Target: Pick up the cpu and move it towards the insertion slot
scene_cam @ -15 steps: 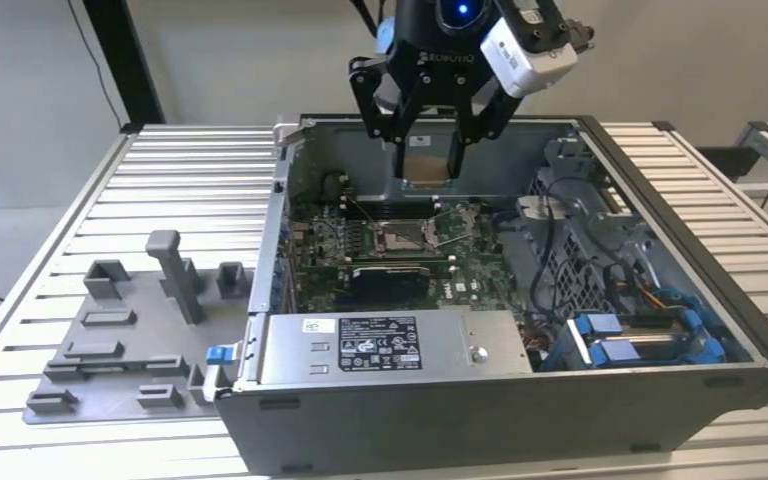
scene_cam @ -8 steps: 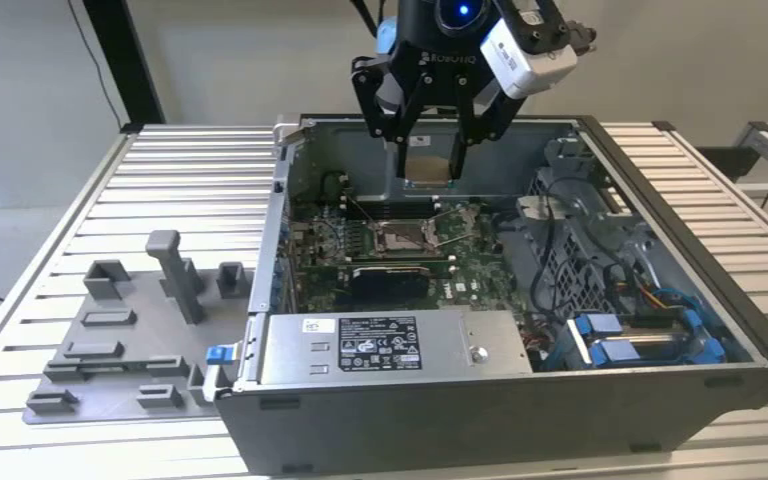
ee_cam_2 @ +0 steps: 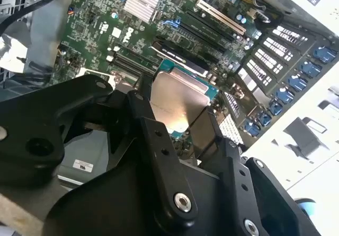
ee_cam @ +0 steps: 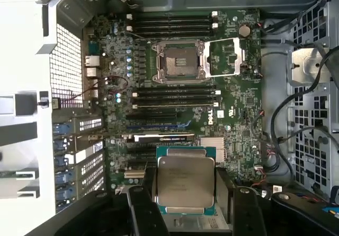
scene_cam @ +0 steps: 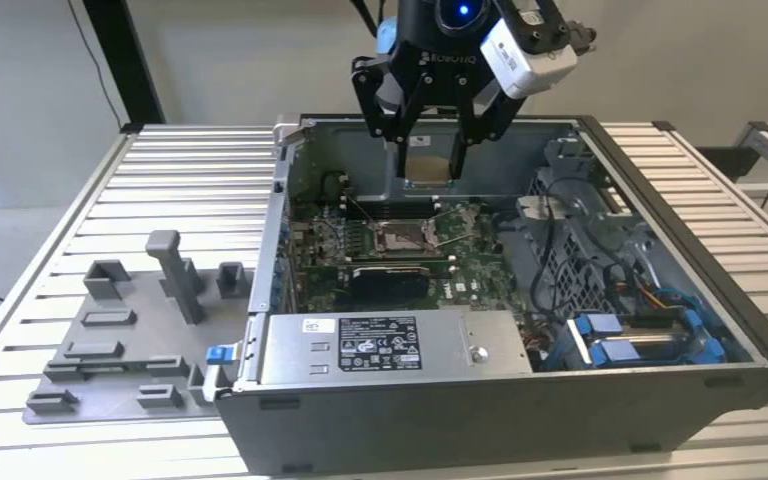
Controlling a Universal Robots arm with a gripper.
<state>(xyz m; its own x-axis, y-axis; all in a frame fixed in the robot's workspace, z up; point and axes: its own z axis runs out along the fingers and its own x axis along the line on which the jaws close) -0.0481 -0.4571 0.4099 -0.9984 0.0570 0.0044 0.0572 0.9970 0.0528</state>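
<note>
- One cpu, silvery top face toward the wrist cameras, the same face, looking tan, toward the exterior camera; clamped between the two black fingers of the gripper and held in the air above the open computer case.
- Gripper narrowed to the chip's width, one finger on each of two opposite edges; chip's lower edge visible between the fingers in the first wrist view, and one corner hidden by a finger in the second wrist view.
- One insertion slot on the green motherboard, silver frame open, dark pin field bare, hinged load plate folded out beside it; well apart from the held chip in the first wrist view, and below the gripper, nearer the camera, in the exterior view.
- Four long black memory slots on one side of the socket, four more on the other.
- One grey power supply with a label at the case's near edge; blue drive carriers and dark cables toward the exterior view's right, too tangled to count.
- One grey fixture plate with several raised blocks on the ribbed metal counter, at the exterior view's left of the case.
</note>
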